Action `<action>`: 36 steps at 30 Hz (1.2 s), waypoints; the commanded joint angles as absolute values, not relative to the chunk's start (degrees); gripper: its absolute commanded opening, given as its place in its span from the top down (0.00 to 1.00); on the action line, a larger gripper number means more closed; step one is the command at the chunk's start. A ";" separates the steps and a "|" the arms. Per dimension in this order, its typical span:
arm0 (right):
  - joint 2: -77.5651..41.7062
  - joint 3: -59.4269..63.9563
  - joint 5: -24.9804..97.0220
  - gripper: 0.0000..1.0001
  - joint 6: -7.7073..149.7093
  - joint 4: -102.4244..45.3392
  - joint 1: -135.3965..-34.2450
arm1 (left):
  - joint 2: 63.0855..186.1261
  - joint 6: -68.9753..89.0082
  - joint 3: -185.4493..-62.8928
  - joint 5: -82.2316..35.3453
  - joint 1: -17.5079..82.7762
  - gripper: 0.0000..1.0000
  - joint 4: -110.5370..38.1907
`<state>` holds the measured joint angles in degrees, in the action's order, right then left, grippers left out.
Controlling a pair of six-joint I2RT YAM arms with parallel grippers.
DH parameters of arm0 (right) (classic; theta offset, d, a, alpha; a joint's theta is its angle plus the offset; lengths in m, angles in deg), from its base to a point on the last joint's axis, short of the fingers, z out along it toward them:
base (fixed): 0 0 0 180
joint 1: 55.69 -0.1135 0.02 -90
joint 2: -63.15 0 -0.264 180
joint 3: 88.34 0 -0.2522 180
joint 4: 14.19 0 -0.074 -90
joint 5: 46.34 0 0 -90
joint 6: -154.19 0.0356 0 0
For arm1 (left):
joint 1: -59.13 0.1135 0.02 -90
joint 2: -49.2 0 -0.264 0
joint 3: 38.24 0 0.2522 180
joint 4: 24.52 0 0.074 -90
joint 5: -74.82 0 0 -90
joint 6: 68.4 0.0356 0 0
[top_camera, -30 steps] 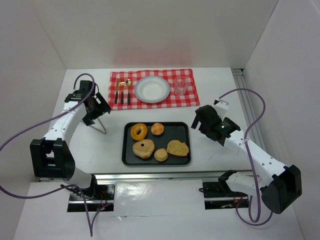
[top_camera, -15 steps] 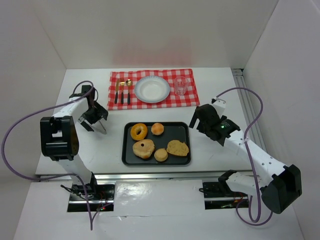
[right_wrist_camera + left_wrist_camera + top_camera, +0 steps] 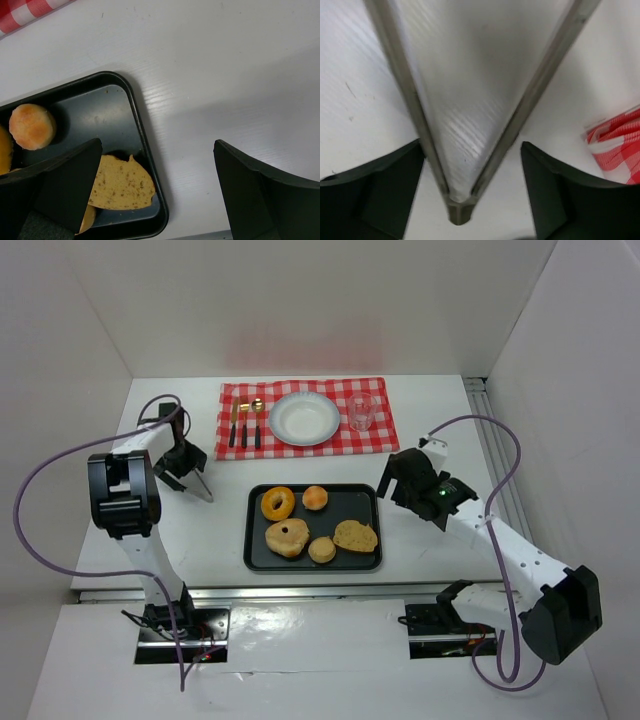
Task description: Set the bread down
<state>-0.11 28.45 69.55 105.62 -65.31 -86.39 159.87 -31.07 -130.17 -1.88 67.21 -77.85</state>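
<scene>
Left fingers point(image 3: 380, 192): spread wide on either side of metal tongs point(image 3: 460, 212), each fingertip right at one arm of the V. I cannot tell whether they press on it or only flank it.
Right fingers point(image 3: 57, 187): released and well apart, with part of the slice, the tray's right rim and bare table between them.
Left gripper point(image 3: 186, 466): left of the tray point(image 3: 250, 540) and apart from it, low over the white table point(image 3: 440, 425).
Right gripper point(image 3: 158, 144): hovers at the tray's right edge.
Tray: black, shallow and rectangular; it holds five baked pieces.
Bread point(image 3: 278, 503): the orange-golden glazed ring (its centre hole shows plainly) lies flat in the tray's far left corner, clear of both grippers.
Bun point(image 3: 316, 497): small and round, on the tray's far side, just right of the bread.
Bagel-like piece point(image 3: 287, 538): larger and paler brown, on the tray's near left, just in front of the bread.
Small round piece point(image 3: 322, 550): at the middle of the tray's near edge, between the bagel-like piece and the slice.
Slice point(image 3: 355, 536): flat and speckled, in the tray's near right part.
Checkered cloth point(image 3: 380, 435): red and white, beyond the tray's far side, not touching it.
Plate point(image 3: 304, 418): white, on the cloth, straight beyond the tray's far edge.
Glass point(image 3: 361, 412): clear and upright on the cloth, beyond the tray's far right corner.
Cutlery point(image 3: 245, 423): laid side by side on the cloth, beyond the tray's far left corner.
</scene>
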 commanded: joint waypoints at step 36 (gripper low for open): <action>-6.90 22.09 64.40 0.00 98.99 -56.95 -82.76 | 114.86 1.82 -122.31 -19.92 46.31 0.50 -87.58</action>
<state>-8.20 23.35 63.37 100.09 -57.71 -83.29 117.75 0.52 -122.06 -19.00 47.36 -85.76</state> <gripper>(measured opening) 0.999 0.499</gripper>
